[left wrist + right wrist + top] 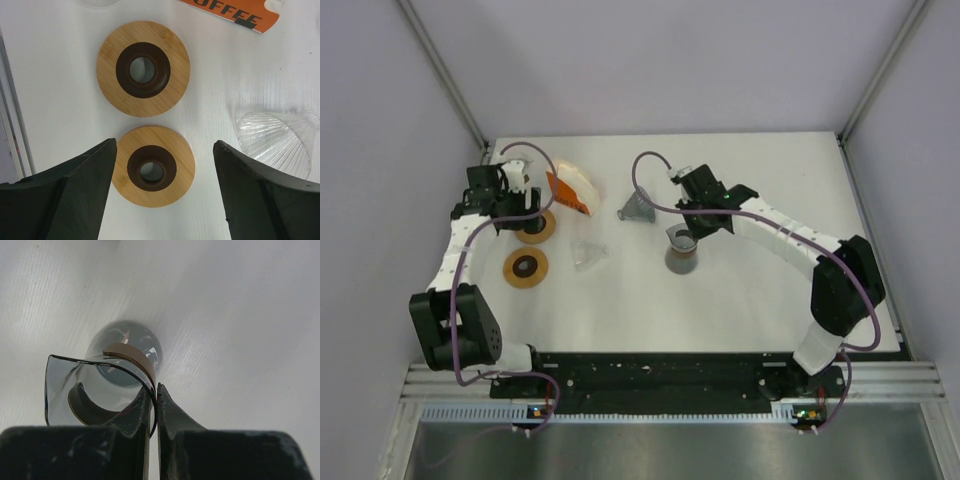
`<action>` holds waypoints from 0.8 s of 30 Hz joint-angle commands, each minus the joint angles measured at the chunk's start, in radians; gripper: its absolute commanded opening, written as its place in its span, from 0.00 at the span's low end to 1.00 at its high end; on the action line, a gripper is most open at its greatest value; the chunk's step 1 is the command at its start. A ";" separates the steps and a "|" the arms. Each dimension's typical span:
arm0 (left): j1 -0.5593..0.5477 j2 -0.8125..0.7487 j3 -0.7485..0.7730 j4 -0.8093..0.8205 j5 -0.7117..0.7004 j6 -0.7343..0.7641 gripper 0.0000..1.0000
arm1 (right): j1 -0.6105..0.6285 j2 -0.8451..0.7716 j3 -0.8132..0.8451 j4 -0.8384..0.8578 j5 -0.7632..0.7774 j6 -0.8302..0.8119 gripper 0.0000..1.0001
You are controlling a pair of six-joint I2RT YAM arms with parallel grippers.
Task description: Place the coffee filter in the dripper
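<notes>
Wooden ring (170,167) between wide-apart fingers (75,190) of the left pincer (165,145), second ring (107,70) beyond, clear dripper (275,142) nearby

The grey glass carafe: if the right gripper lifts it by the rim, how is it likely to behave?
Probably stiff but fragile: the grey glass carafe looks thin-walled. The right gripper pinches only one side of the rim, so it may tilt or swing when lifted. Smooth glass could also slip in that narrow pinch.

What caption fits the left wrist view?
Open left jaws frame the near bamboo ring, far bamboo ring beyond, clear dripper at right.
</notes>
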 commanded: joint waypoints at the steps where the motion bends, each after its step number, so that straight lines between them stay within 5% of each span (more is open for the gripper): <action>1: 0.003 0.034 0.056 -0.013 -0.008 0.044 0.82 | 0.021 -0.055 -0.063 0.049 -0.021 0.049 0.00; 8: 0.003 0.076 0.061 -0.026 -0.005 0.058 0.80 | 0.043 -0.050 -0.030 0.051 -0.043 0.046 0.36; 12: 0.003 0.083 0.075 -0.027 0.007 0.062 0.79 | 0.049 -0.073 -0.005 0.042 -0.049 0.040 0.48; 17: 0.000 0.102 0.079 0.020 0.002 0.077 0.74 | 0.049 -0.151 0.004 0.042 -0.028 0.032 0.55; 21: 0.001 0.186 0.122 0.054 0.005 0.119 0.52 | 0.050 -0.205 -0.002 0.049 0.026 0.012 0.58; 24: -0.003 0.293 0.220 -0.015 -0.011 0.120 0.50 | 0.050 -0.233 -0.019 0.048 0.068 0.003 0.59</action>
